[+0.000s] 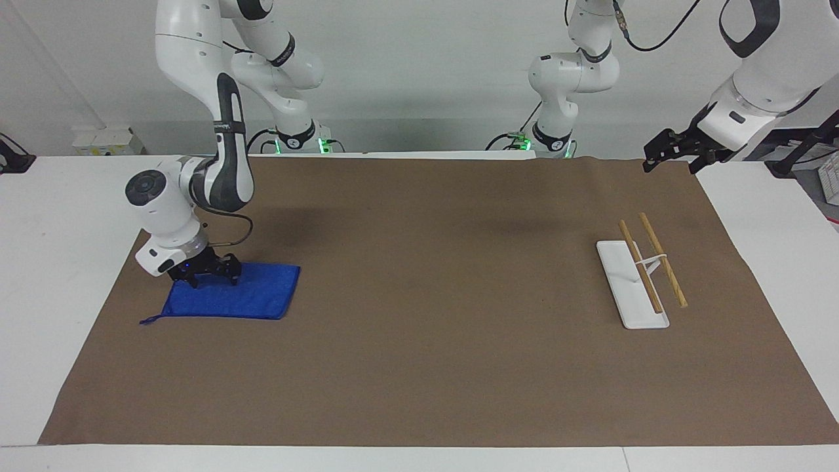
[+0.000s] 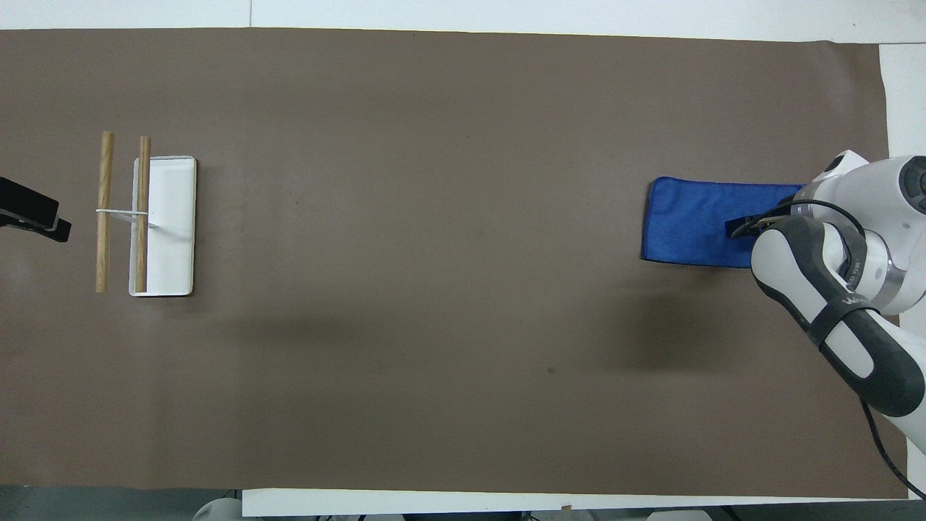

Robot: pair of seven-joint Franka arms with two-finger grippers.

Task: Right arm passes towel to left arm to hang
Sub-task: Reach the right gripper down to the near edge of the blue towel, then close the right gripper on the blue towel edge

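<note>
The bright blue towel [image 1: 252, 298] lies flat on the brown mat at the right arm's end of the table, its loop tag [image 1: 148, 320] at the corner farthest from the robots. My right gripper [image 1: 214, 278] is down over the middle of the towel, fingers spread. In the overhead view the arm hides most of the right gripper [image 2: 739, 226] over the towel [image 2: 691, 224]. My left gripper [image 1: 670, 157] hangs open and empty above the mat's corner at its own end, waiting; it also shows in the overhead view [image 2: 43, 221].
A white rack base [image 1: 623, 288] with two wooden rods [image 1: 663, 261] on a thin white upright stands at the left arm's end; it also shows in the overhead view [image 2: 173, 239]. The brown mat [image 1: 432, 314] covers most of the white table.
</note>
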